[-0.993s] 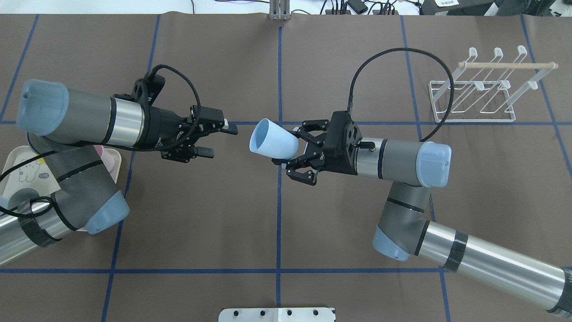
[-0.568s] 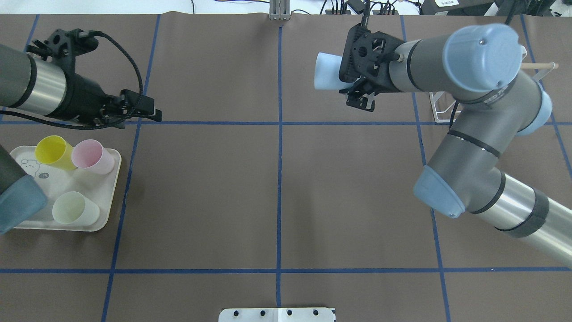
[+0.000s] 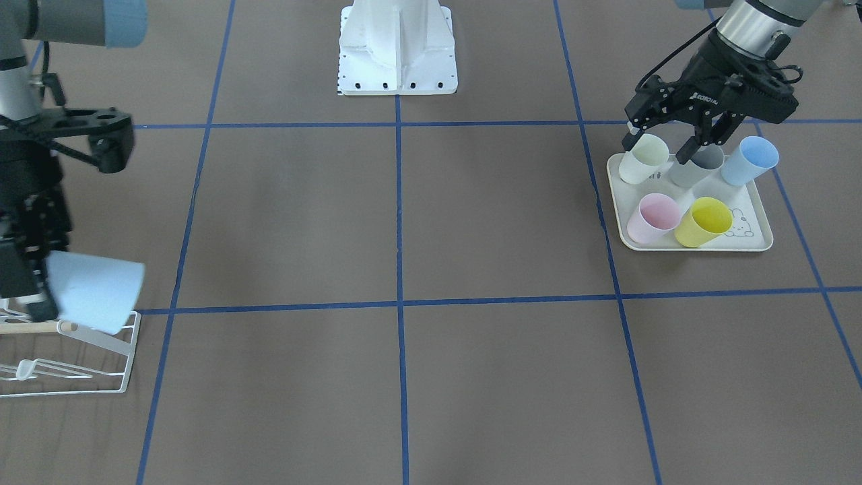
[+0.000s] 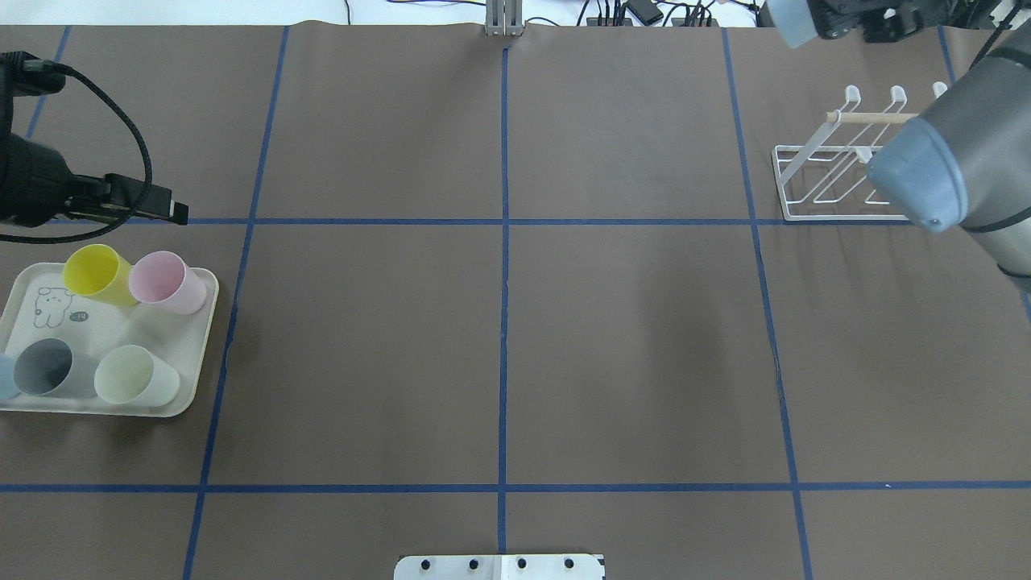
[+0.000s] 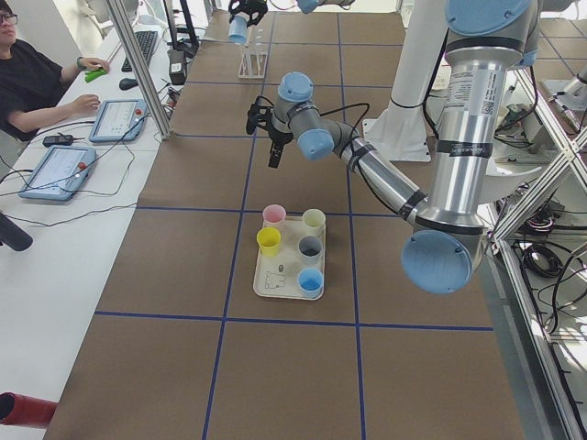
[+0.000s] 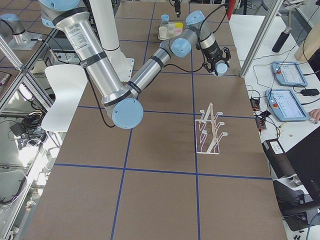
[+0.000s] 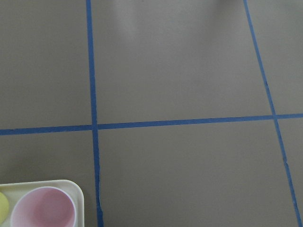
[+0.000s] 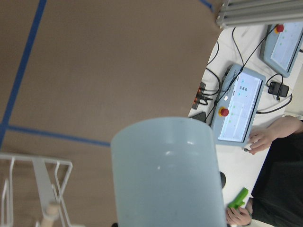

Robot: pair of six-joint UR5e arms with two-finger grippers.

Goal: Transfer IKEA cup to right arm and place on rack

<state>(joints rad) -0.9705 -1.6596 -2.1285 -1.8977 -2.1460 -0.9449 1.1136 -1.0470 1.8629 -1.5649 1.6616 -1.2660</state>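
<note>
Right end effector (image 3: 37, 296) now nearer the rack (image 4: 813, 148), snug around pale-blue cup (image 3: 97, 291).

Each arm is built of round tubes, polished silver along the long links and matte grey at the joints, with black rings at the seams and pale-blue caps closing the joint ends. The right arm (image 6: 85, 45) and the left arm (image 5: 463, 128) look alike in this. A black cable (image 4: 133, 121) loops outside the left wrist. The left gripper (image 3: 658, 149) is black and two-fingered, with white lettering on its body. The base (image 3: 397, 54) is a white pedestal with a row of dark screw holes.
</note>
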